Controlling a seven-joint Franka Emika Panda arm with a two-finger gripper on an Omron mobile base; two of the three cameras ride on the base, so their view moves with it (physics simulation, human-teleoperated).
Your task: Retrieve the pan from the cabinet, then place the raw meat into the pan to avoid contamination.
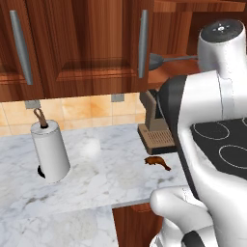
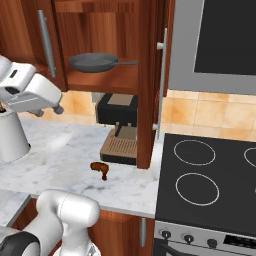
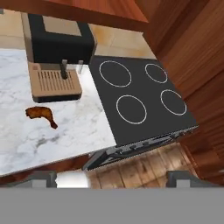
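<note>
Wide-apart dark fingertips of the empty gripper (image 3: 112, 177) hover high above the small reddish-brown raw meat (image 3: 41, 115) on white marble counter (image 3: 78, 127), far below the shelved dark grey pan (image 2: 93, 62).

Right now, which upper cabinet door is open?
The cabinet door right of the two closed ones: swung out edge-on beside the coffee machine, exposing the pan on the shelf. The doors to its left sit flush, closed.

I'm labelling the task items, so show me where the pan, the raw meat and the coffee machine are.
pan (image 2: 91, 62): right base view, on its dark bowl.
raw meat (image 3: 38, 113): hand view, on the thick end.
coffee machine (image 2: 117, 111): right base view, on its black upper body.
</note>
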